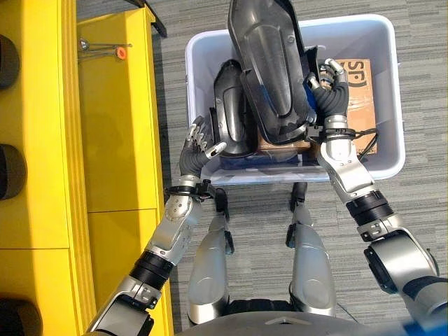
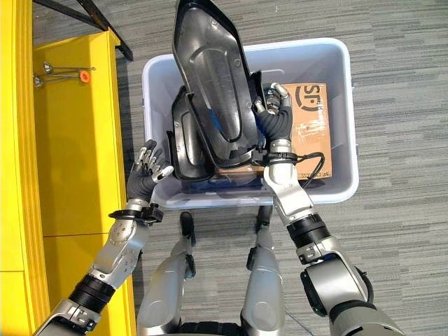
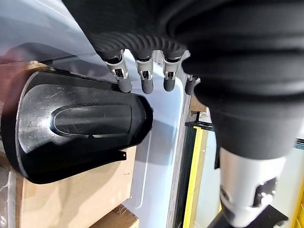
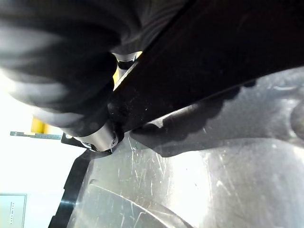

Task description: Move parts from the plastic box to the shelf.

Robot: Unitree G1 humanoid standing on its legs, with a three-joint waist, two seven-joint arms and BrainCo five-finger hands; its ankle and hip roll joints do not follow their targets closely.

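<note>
Right hand [image 2: 274, 115] fingers pinching glossy black moulded part [image 2: 210, 77] above plastic box [image 2: 336, 126].
Left hand [image 1: 199, 143] fingers relaxed, spread.

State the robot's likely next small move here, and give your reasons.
Probably swing the raised black part left toward the yellow shelf. The right hand grips its edge and holds it above the plastic box, while the left hand hangs open by the box's near corner, holding nothing.

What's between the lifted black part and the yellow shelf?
The open left hand, the box's left wall and a second black part lying in the box. The right hand holds the black part raised above the plastic box; the yellow shelf lies beside the box to the left. The left hand hangs at the box's near-left corner.
</note>
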